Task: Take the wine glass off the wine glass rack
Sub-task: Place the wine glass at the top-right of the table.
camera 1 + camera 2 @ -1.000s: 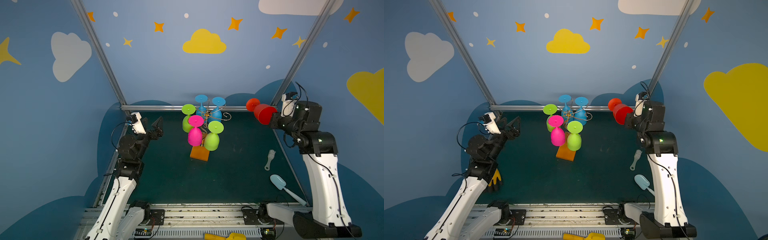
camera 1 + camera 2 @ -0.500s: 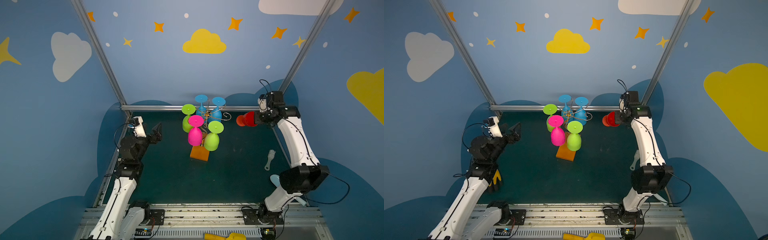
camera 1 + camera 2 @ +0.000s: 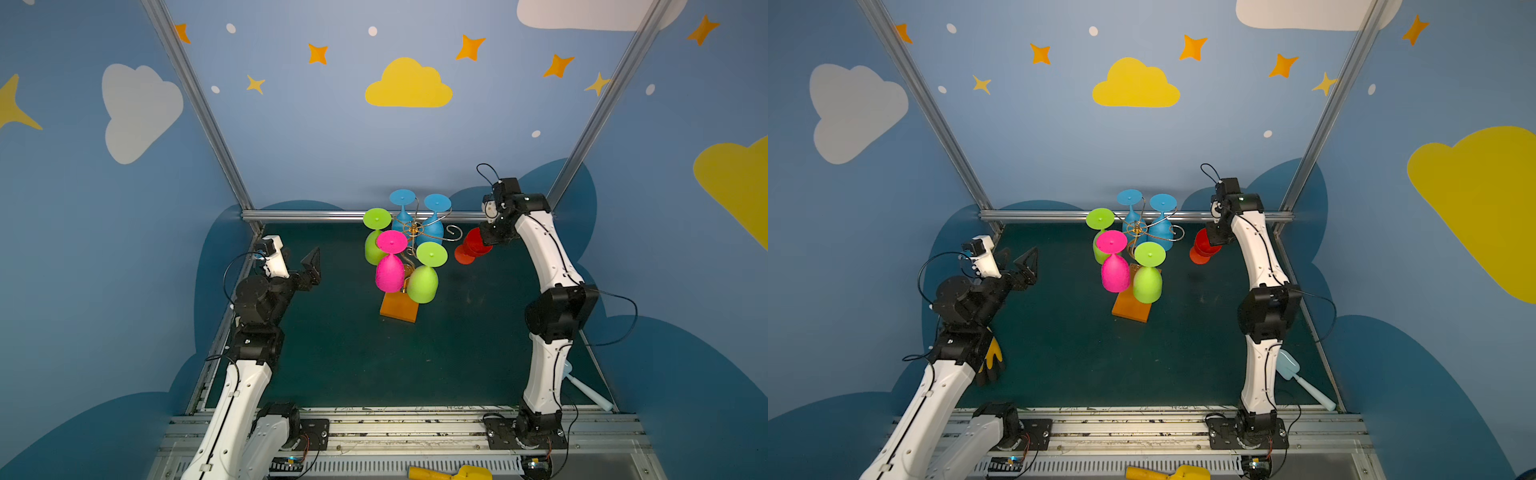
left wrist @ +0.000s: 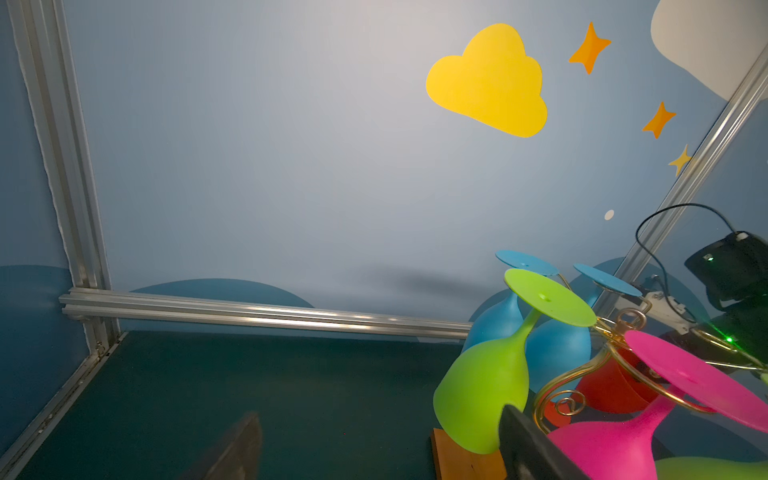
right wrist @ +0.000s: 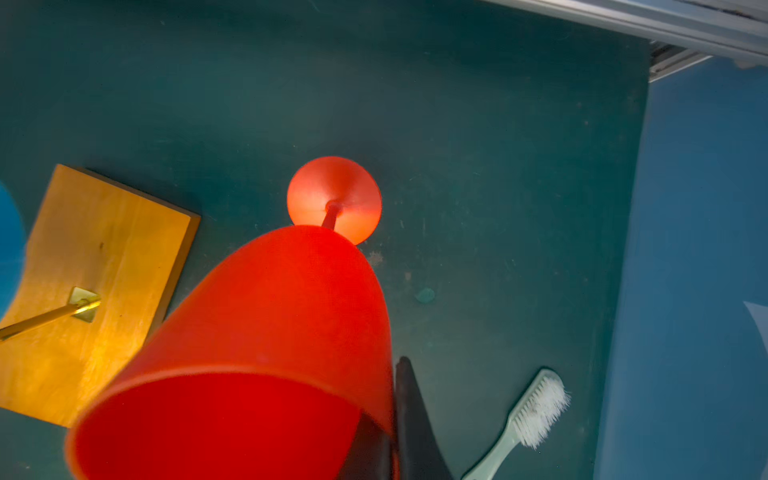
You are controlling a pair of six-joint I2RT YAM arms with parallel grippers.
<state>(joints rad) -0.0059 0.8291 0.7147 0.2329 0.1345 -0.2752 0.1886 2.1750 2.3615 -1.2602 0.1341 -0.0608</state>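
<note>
Looking at the right gripper, we find it closed on the red wine glass. In the right wrist view one black finger lies outside the rim of the bowl and the other is inside. The glass is tilted with its foot lowest, just beside the wine glass rack but apart from its wire arms. The left gripper stands wide open and empty, well apart from the rack, on its left side.
</note>
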